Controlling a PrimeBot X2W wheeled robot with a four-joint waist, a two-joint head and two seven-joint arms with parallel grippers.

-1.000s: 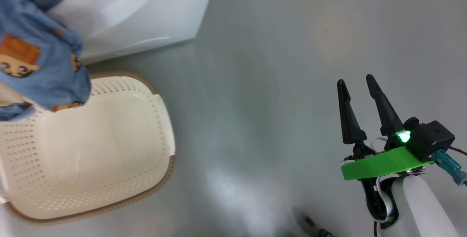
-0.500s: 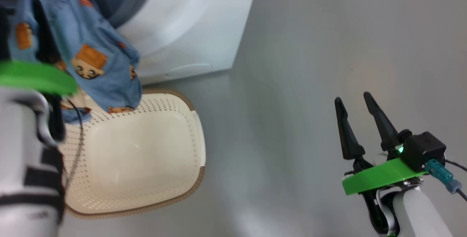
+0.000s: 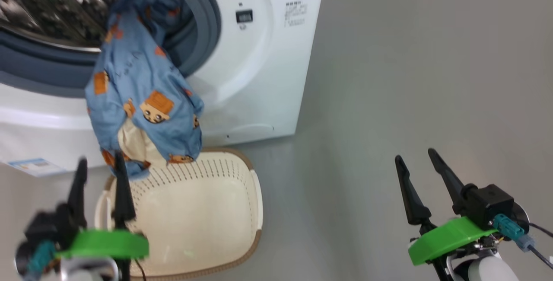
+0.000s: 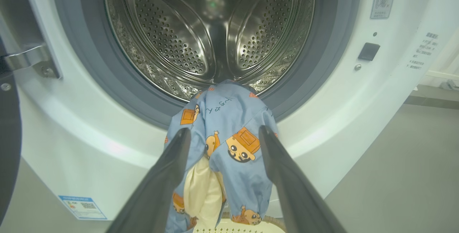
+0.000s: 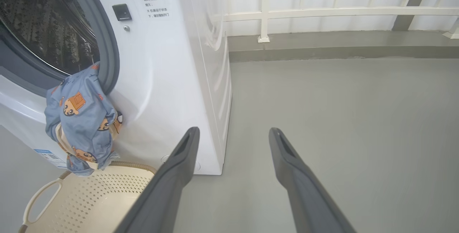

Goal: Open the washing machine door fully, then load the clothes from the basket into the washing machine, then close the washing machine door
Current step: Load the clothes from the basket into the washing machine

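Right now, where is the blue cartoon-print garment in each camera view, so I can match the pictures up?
Head view: the clothes are upper left, hanging from the drum opening toward the basket.
Left wrist view: the clothes are lower centre, under the opening.
Right wrist view: the clothes are on the left, mid-height.
Shared landmark: the small black square on the washing machine, right of the opening.

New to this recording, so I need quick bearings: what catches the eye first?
The clothes hang from the open mouth of the washing machine, dangling over the basket below. The left pincer stands open just before them; the right pincer, also open, is over bare floor.
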